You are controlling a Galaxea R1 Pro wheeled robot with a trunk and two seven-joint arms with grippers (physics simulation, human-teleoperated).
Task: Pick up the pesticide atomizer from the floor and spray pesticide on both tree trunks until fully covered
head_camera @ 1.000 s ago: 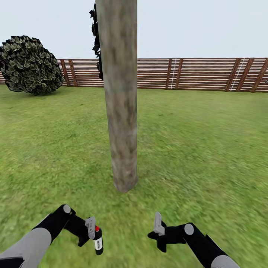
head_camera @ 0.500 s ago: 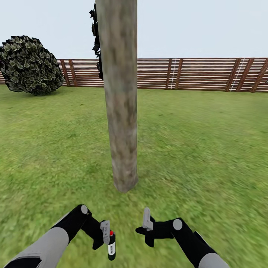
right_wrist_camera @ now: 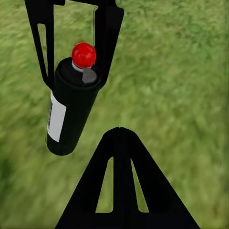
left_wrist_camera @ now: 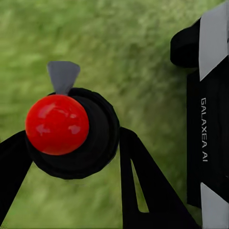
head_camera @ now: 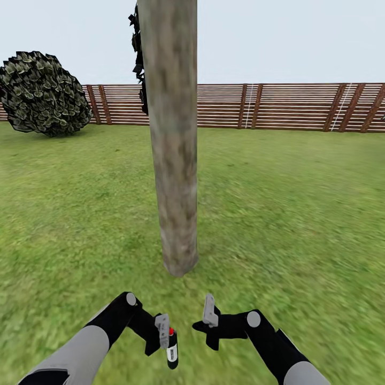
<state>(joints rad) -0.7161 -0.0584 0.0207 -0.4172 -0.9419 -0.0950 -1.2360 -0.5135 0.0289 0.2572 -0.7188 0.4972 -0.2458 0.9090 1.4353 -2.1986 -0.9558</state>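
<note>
A: Two arms reach low over the lawn [head_camera: 299, 203], with one thick trunk [head_camera: 174, 160] rising straight ahead of them — mottled grey-brown, its foot planted in the grass just beyond the grippers.

B: And the atomizer [head_camera: 171, 350]?

A: It hangs upright in the left gripper [head_camera: 163, 334], a black can with a white label and a red cap. From the left wrist, the red cap [left_wrist_camera: 57, 124] sits atop the black body, with black fingers [left_wrist_camera: 140, 183] pressed to either side — the jaws are clamped on the can.

B: How does it look from the other arm?

A: From the right wrist, the atomizer [right_wrist_camera: 70, 107] is held between the left gripper's two black fingers [right_wrist_camera: 109, 33], a small grey nozzle just below the cap, grass behind it.

B: The right gripper [head_camera: 209, 313]?

A: It stands just beside the can, apart from it, holding nothing. In its wrist view the finger tips meet in a point [right_wrist_camera: 119, 131] — the jaws are closed.

B: What lies beyond?

A: A slatted reddish-brown fence [head_camera: 289, 106] runs across the back under a pale sky. A dark round bush [head_camera: 45, 93] sits at the far left before it, and dark foliage [head_camera: 139, 53] shows behind the trunk's left edge.
</note>
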